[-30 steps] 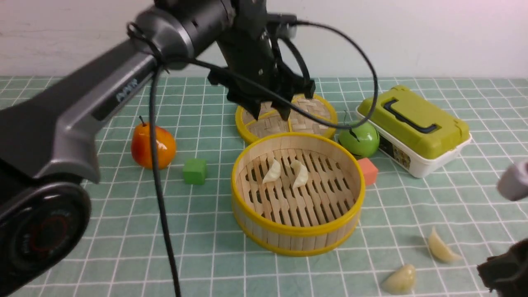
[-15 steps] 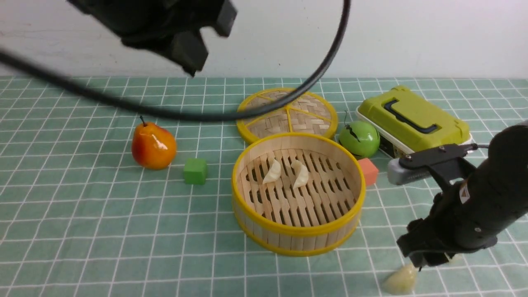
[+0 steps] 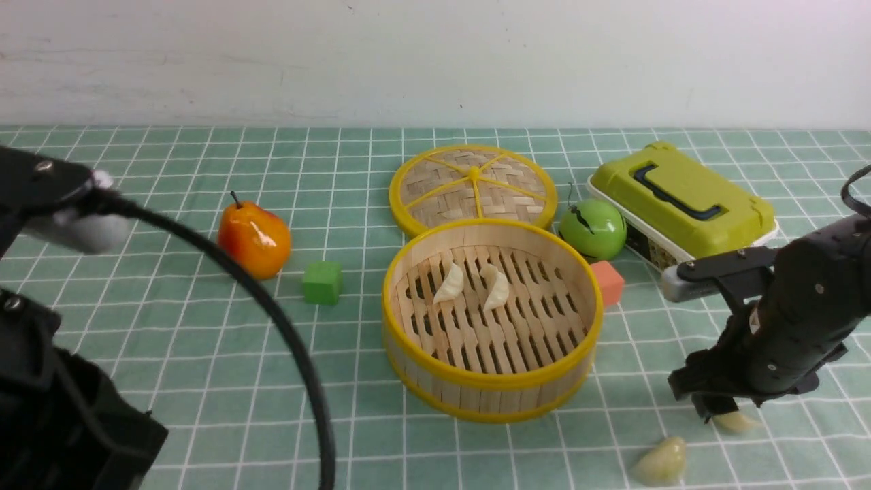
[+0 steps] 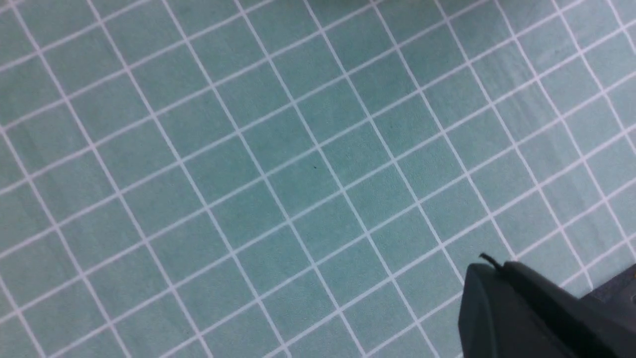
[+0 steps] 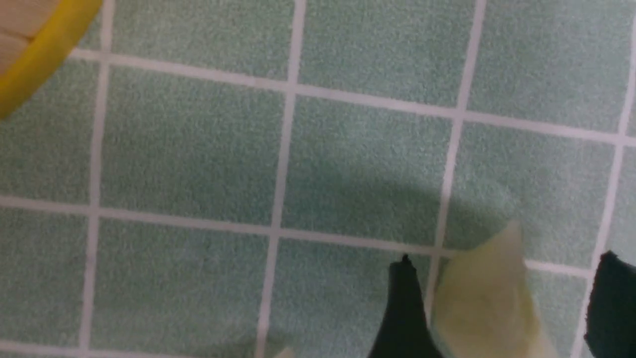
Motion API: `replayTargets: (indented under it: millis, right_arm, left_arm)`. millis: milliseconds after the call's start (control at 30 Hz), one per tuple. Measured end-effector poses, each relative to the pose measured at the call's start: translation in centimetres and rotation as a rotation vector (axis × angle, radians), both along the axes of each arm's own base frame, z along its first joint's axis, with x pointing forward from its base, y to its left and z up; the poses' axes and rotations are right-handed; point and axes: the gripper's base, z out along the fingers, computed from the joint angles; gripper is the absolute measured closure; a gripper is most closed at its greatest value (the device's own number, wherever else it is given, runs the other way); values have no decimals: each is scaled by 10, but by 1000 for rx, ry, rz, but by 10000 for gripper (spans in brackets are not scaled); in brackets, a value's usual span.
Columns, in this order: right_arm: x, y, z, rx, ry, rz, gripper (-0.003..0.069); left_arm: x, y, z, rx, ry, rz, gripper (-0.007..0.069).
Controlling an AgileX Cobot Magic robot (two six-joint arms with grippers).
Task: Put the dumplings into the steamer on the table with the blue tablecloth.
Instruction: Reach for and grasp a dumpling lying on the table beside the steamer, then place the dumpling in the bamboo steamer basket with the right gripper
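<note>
**Pincer straddles third dumpling; a slip is the risk**

Two dumplings lie in the steamer, toward 11 o'clock on its slats. Two more lie at the steamer's 4 o'clock, on the blue tablecloth that covers the surface. I have my right pincer down over the farther dumpling, jaws open on either side, gripping nothing yet. One finger looks closer than the other, so I judge that closing could nudge the glossy crescent sideways or squirt it toward the nearer dumpling at its 8 o'clock. Pinched by a thin tip, it might drop short of the steamer. My left pincer shows one dark edge over bare cloth; it is shut.
</note>
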Motion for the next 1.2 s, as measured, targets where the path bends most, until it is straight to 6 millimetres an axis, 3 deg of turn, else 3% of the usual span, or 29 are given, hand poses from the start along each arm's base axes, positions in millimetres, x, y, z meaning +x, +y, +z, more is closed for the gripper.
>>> replayTargets:
  millis: [200, 333, 467, 567, 633, 733, 767, 800, 833, 1000, 1067, 1200]
  right_arm:
    - [6, 2, -5, 13, -36, 7, 450]
    - [11, 2, 2, -4, -40, 15, 490]
    - [19, 10, 33, -12, -37, 17, 491]
    - [28, 35, 67, 38, -95, 66, 491]
    - [31, 68, 91, 114, -152, 145, 491]
    - [36, 117, 104, 207, -195, 259, 491]
    - [37, 131, 102, 227, -196, 285, 491]
    - [38, 132, 102, 227, -198, 286, 491]
    - [42, 155, 91, 242, -185, 326, 491]
    - [55, 190, 49, 226, -123, 376, 491]
    - [58, 197, 35, 221, -99, 378, 491]
    - [61, 200, 33, 230, -103, 377, 483]
  left_arm:
    - [-26, 13, -1, -85, -80, 0, 638]
    - [-33, 18, 4, -107, -116, 0, 638]
    - [-37, 20, 6, -116, -130, -1, 638]
    - [-37, 20, 5, -115, -129, -1, 638]
    - [-37, 20, 6, -118, -133, 0, 638]
    - [-37, 20, 6, -120, -138, -1, 638]
    - [-37, 20, 6, -120, -138, 0, 638]
    - [-37, 20, 6, -120, -138, 0, 638]
    - [-37, 20, 6, -118, -138, 0, 638]
    - [-38, 20, 4, -105, -118, -3, 638]
    - [-39, 21, 3, -95, -104, -4, 638]
    - [-41, 22, 2, -82, -84, -7, 638]
